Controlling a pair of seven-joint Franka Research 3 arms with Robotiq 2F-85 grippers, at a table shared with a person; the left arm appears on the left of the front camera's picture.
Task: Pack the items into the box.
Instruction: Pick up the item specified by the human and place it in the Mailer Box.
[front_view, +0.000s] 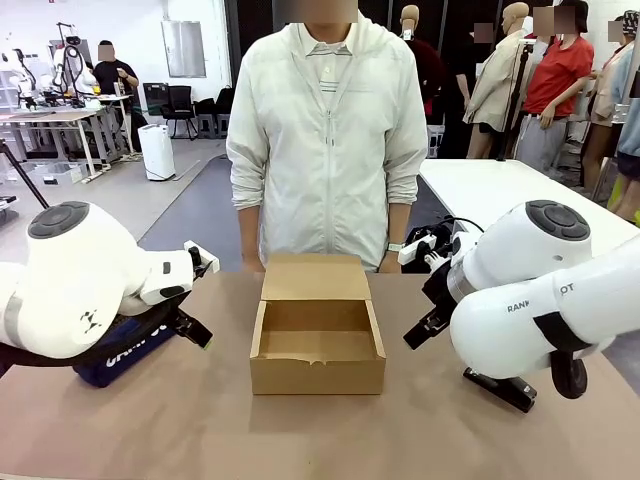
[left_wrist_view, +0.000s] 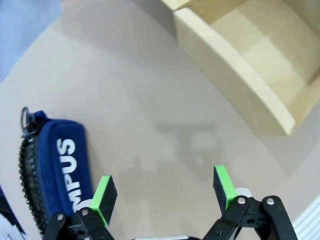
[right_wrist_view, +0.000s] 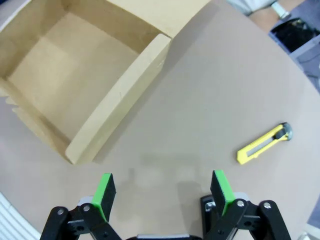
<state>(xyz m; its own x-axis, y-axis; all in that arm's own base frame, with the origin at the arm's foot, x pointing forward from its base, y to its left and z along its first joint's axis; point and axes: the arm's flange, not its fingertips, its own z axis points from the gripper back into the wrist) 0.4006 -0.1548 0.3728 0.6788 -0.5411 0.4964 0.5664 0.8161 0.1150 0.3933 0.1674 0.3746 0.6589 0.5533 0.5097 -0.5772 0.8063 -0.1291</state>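
Left hand (left_wrist_view: 164, 189) spread — pouch (left_wrist_view: 60, 167) close beside it | right hand (right_wrist_view: 162, 190) spread — knife (right_wrist_view: 263, 144) near, apart

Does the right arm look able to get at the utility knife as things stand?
Probably yes: the right pincer hangs open over the table, and the utility knife lies flat nearby, apart from the box, nothing between them.

Pouch (front_view: 125, 357) left of box (front_view: 317, 376); knife (right_wrist_view: 263, 144) right
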